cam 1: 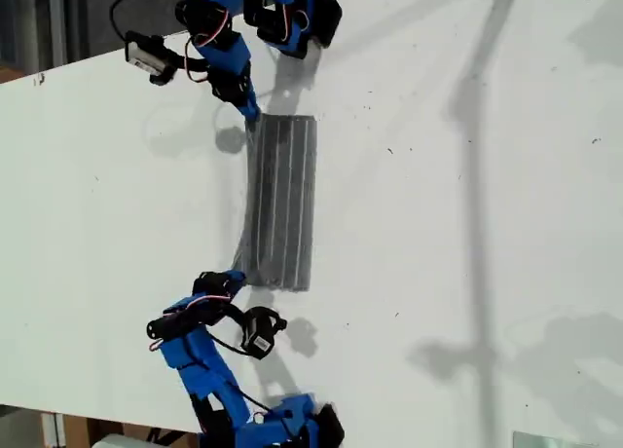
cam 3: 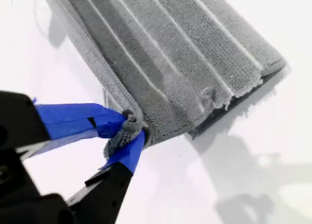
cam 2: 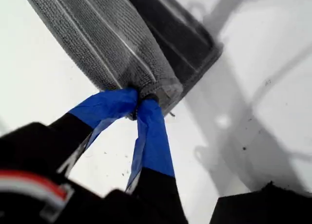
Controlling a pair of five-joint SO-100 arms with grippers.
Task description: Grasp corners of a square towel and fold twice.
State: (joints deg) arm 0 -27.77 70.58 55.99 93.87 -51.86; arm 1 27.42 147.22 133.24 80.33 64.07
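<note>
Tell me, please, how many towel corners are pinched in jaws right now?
2: one corner of the towel in my first gripper, another corner in my second gripper. Remaining corners lie folded, partly hidden.

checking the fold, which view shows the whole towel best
The exterior view: it shows the whole folded towel on the table, an arm at each end. Each wrist view shows only one end of it, with a corner pinched in my first gripper or my second gripper.
</note>
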